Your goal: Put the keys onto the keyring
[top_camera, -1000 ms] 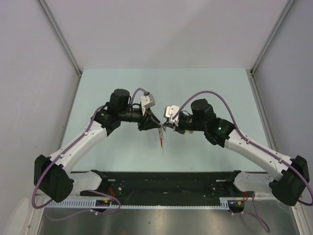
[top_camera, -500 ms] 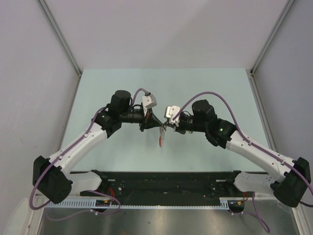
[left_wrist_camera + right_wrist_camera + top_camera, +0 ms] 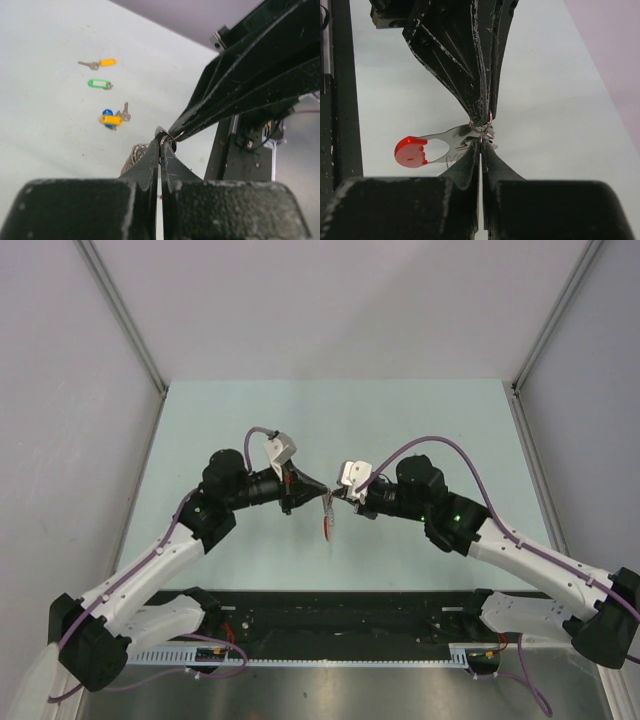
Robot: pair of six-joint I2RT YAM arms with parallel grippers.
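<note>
Pale green table (image 3: 420, 420), grey walls, and both arms meet above the middle of it. Far left in the left wrist view, lying loose on the table: yellow key (image 3: 102, 62), green key (image 3: 99, 84), blue-and-yellow key (image 3: 111, 119). No black one that I can find.

Left claw (image 3: 161, 145) comes next, fingers pressed tight together, and it looks to be nipping the rim of the keyring (image 3: 485, 131) at the very tips. The keyring hangs in the air between the two claws, well above the table, its red tag (image 3: 410, 151) dangling off to one side.

Right claw (image 3: 480, 145) is also squeezed shut, pinching the same bit of wire from the other side. The two sets of tips are almost touching.

Here's the worry. Both grips are tip-only on thin wire, so any tug apart could snap it free and drop the keyring. Push together instead and the fingers knock each other. Neither claw has a key, so I reckon one must let go to fetch one. Then the tag's weight hangs on a single pinch, which could twist or slide out.
</note>
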